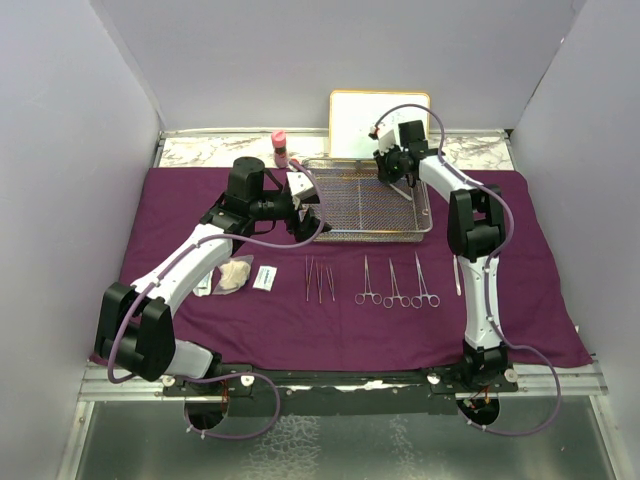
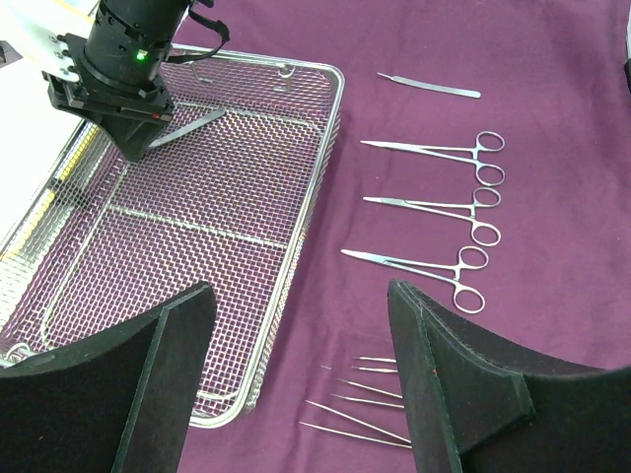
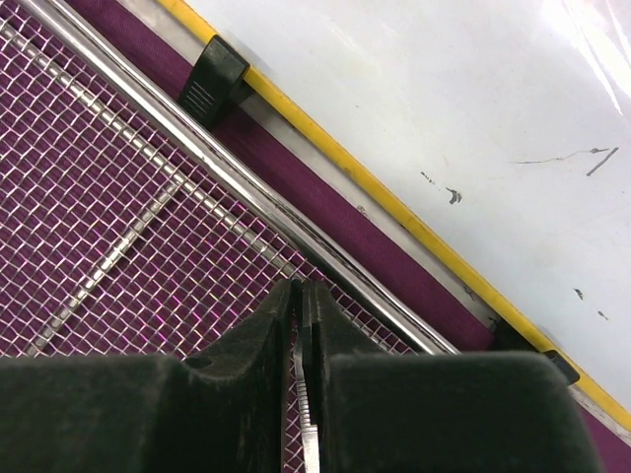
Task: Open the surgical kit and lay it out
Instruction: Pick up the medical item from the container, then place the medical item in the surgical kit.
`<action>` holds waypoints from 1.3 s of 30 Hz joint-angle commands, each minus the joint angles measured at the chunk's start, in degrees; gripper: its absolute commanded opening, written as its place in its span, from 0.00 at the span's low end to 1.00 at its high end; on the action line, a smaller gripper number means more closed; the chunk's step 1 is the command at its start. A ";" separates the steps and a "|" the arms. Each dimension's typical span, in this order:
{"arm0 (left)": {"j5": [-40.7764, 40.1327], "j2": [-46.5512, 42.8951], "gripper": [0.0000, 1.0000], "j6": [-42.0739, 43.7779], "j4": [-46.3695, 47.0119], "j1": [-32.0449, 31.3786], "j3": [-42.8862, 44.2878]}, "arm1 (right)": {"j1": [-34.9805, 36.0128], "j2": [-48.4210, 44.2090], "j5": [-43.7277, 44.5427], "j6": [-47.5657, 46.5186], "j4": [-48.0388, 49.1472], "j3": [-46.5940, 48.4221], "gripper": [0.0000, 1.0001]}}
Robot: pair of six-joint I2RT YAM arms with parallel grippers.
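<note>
We see the right end effector (image 3: 301, 290) pressed together on a slim steel instrument (image 2: 192, 126), low inside the wire-mesh tray (image 1: 370, 238) at its far right corner. That corner sits just beside the whiteboard (image 1: 355, 115) at the far edge of the worktop (image 1: 200, 150). The instrument sticks out from the fingers toward the worktop's near edge, its long axis roughly across the tray's short side. The tray rests on the spread purple cloth (image 1: 540, 300), toward the far edge. Three clamps (image 1: 397, 288), rings nearward, and the forceps (image 1: 318, 280) lie in a row between the tray and the near edge. We judge the coming move to be a lift and a carry nearward to that row, with the right arm nearer. The left end effector (image 2: 301, 296) hangs spread and empty over the tray's left end.
</note>
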 commanded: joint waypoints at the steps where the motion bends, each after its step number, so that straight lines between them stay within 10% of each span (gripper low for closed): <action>1: 1.17 -0.02 0.73 0.85 -0.62 0.36 1.59 | 0.18 1.13 1.19 -0.57 -0.89 1.76 0.07; 27: 0.50 -0.66 0.73 1.11 -0.90 0.36 2.05 | 0.13 -14.08 -4.67 9.75 -2.57 -0.61 0.01; 39: -10.75 -3.47 0.76 -0.84 -0.35 0.35 2.44 | -0.57 -38.62 10.23 9.62 -1.48 -24.51 0.01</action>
